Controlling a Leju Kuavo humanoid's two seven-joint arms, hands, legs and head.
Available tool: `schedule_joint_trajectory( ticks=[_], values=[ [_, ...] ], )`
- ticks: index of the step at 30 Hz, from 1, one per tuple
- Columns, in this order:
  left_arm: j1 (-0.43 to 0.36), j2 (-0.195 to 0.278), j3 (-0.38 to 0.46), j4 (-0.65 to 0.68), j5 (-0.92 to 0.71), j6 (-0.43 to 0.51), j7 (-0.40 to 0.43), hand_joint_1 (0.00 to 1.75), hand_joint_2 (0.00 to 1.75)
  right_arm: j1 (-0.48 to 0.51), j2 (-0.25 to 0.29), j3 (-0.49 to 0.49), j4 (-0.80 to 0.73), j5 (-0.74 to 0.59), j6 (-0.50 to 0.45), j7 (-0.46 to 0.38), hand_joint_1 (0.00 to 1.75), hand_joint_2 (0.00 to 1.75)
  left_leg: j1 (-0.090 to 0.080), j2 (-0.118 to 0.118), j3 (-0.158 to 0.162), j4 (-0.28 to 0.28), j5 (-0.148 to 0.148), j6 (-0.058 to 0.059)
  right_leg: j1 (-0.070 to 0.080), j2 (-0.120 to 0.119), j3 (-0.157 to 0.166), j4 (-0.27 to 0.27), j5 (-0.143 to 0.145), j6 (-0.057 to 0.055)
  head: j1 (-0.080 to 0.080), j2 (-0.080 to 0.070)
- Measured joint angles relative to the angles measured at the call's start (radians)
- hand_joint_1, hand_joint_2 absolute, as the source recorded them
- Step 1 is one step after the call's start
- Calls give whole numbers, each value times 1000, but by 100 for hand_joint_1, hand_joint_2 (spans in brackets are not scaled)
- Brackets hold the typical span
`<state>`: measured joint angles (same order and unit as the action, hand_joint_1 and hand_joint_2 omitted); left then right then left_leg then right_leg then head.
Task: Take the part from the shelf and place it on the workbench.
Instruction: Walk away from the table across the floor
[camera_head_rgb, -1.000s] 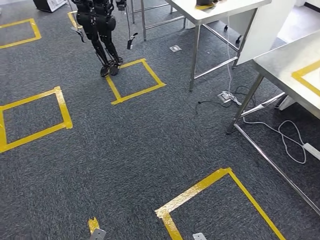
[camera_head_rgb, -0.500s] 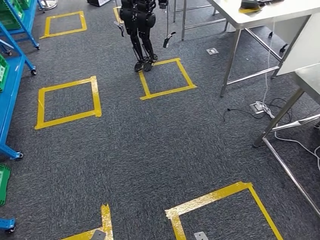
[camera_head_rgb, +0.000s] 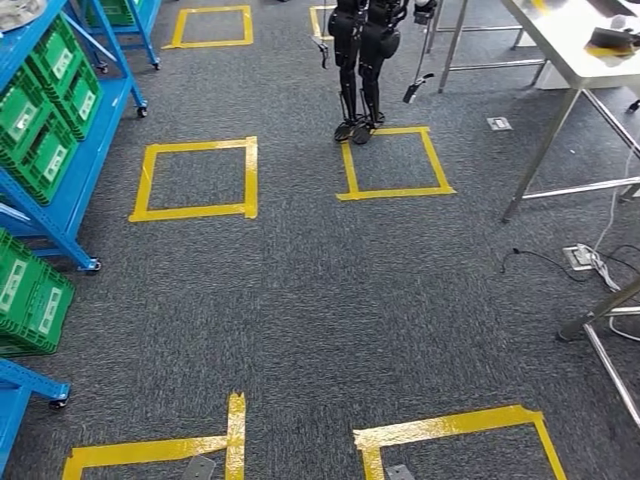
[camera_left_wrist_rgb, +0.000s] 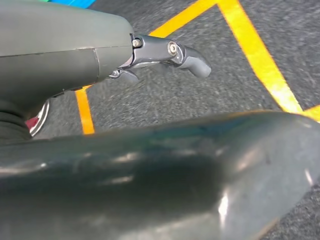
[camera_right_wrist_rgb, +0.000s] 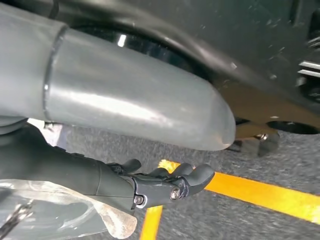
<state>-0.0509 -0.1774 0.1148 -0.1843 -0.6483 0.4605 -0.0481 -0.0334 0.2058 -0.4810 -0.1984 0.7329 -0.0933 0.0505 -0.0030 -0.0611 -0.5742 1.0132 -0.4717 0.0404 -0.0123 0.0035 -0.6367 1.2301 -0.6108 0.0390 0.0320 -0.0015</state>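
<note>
The blue shelf (camera_head_rgb: 72, 170) stands at the left, its green bins (camera_head_rgb: 45, 130) tilted on the tiers. A white workbench (camera_head_rgb: 581, 50) sits far right, and another black robot (camera_head_rgb: 362, 60) stands far ahead beside a yellow tape square (camera_head_rgb: 392, 160). The part cannot be made out. The left hand (camera_left_wrist_rgb: 166, 55) hangs over grey carpet (camera_head_rgb: 302, 300), fingers loosely extended, holding nothing. The right hand (camera_right_wrist_rgb: 166, 182) hangs likewise, fingers slightly curled, empty.
</note>
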Motion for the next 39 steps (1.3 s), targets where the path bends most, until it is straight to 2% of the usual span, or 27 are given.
schedule_joint_trajectory(
  ticks=[2,4,6,7,9,11,12,13,14,15,16,17,18,20,22,24,26,27,28,29,30,31,33,35,37,38,39],
  values=[
    [-1,-1,0,0,0,0,0,0,0,-1,0,0,0,0,2,-1,0,0,1,-29,-1,6,-4,-7,-4,42,51,-134,72,-1,1,0],
    [-2,-2,0,0,0,-1,0,0,0,-1,-1,0,0,0,4,-1,0,0,4,-53,-8,13,-6,-17,-7,81,87,-206,90,-4,1,0],
    [0,-2,0,0,0,-1,0,0,0,-1,-1,0,0,0,4,-1,0,0,8,-75,-14,13,-2,-29,-4,73,97,-213,86,-11,0,0],
    [3,-2,0,0,0,-1,0,0,0,-2,-1,0,0,1,4,-1,0,0,9,-72,-16,15,-4,-35,-4,61,99,-217,88,-17,0,0],
    [4,-2,0,0,0,-1,0,0,0,-1,-2,0,0,1,4,-1,0,0,7,-25,-36,59,-31,-44,-5,34,107,-226,91,-30,-5,0],
    [0,-2,0,0,-1,-2,0,0,0,0,-2,0,0,2,6,-1,0,0,7,31,-90,176,-90,-52,-3,1,112,-229,88,-39,-10,0],
    [-1,-2,0,0,-1,-3,0,0,0,1,-2,0,0,4,7,0,0,0,9,42,-121,241,-115,-55,-1,-16,113,-229,86,-41,-10,0],
    [-1,-2,0,0,-1,-4,0,0,0,2,-3,0,0,7,8,1,0,0,11,47,-142,283,-125,-57,-1,-32,115,-229,84,-42,-10,0],
    [1,-2,0,0,-2,-6,0,0,0,2,-3,0,0,11,10,2,0,0,12,51,-146,291,-116,-58,0,-47,117,-229,81,-42,-10,0],
    [3,-2,0,0,-2,-7,1,0,0,1,-3,0,0,13,12,3,0,0,13,56,-130,259,-88,-57,0,-60,121,-229,78,-41,-10,0],
    [4,-2,0,0,-2,-8,1,0,0,0,-3,0,0,15,13,3,0,0,13,69,-99,196,-50,-55,0,-72,126,-229,74,-39,-10,0],
    [3,-2,0,0,-3,-8,1,0,0,0,-3,0,0,15,14,3,0,0,9,93,-64,130,-22,-53,2,-84,131,-229,69,-35,-10,0],
    [1,-2,0,0,-4,-8,1,0,0,0,-3,0,0,15,15,3,0,0,4,116,-36,72,-5,-48,4,-95,135,-228,63,-29,-11,0],
    [-2,-2,0,0,-8,-9,1,0,0,-1,-3,0,0,15,19,3,0,0,-5,140,-15,26,-7,-38,9,-118,141,-228,55,-17,-9,0],
    [0,-2,0,0,-11,-8,1,0,0,-4,-3,0,0,15,22,4,0,0,-5,120,-16,19,-7,-27,9,-134,148,-230,48,-8,-8,0],
    [3,-1,0,0,-13,-6,1,0,0,-7,-3,0,0,15,23,3,0,0,0,97,-13,13,-5,-17,5,-88,134,-195,21,1,-4,0],
    [1,-2,0,0,-15,-3,1,0,0,-7,-3,0,0,15,23,3,0,0,3,72,-12,11,-3,-8,2,-23,72,-73,-36,5,2,0],
    [-1,-3,0,0,-15,-3,1,0,0,-5,-3,0,0,15,23,3,0,0,2,58,-13,11,-3,-5,2,-11,30,3,-62,5,4,0],
    [-1,-3,0,0,-16,-3,1,0,0,-2,-3,0,0,15,23,4,0,0,2,44,-12,11,-4,-3,2,-7,-5,60,-73,5,4,0],
    [-1,-3,0,0,-16,-3,1,0,0,0,-3,0,0,15,23,4,0,0,1,28,-11,12,-4,-3,3,-5,-26,80,-62,4,5,0],
    [0,-3,0,0,-16,-3,1,0,0,1,-3,0,0,16,23,4,0,0,1,12,-9,12,-4,-3,3,-3,-29,60,-32,1,5,0],
    [0,-3,0,0,-17,-3,1,0,0,1,-3,0,0,16,23,4,0,0,1,-4,-7,12,-5,-3,3,6,-13,2,14,-2,5,0],
    [-1,-4,0,0,-18,-2,1,0,0,0,-4,0,0,17,23,3,0,0,1,-33,-7,15,-7,-7,-1,51,36,-137,86,-10,5,0],
    [-2,-5,0,0,-19,-2,1,0,0,-1,-4,0,0,17,23,3,0,0,3,-56,-14,16,-6,-17,-2,81,67,-202,101,-14,5,0],
    [1,-4,0,0,-19,-2,1,0,0,-1,-4,0,0,18,23,3,0,0,6,-76,-18,15,-3,-29,-1,65,78,-212,100,-20,5,0],
    [3,-4,0,0,-19,-2,1,0,0,-1,-4,0,0,18,22,3,0,0,4,-68,-21,25,-8,-35,-2,53,81,-217,102,-25,4,0],
    [5,-3,0,0,-19,-2,0,0,0,-1,-4,0,0,18,21,2,0,0,2,-46,-29,48,-23,-40,-4,40,86,-222,103,-30,1,0]
  ],
)
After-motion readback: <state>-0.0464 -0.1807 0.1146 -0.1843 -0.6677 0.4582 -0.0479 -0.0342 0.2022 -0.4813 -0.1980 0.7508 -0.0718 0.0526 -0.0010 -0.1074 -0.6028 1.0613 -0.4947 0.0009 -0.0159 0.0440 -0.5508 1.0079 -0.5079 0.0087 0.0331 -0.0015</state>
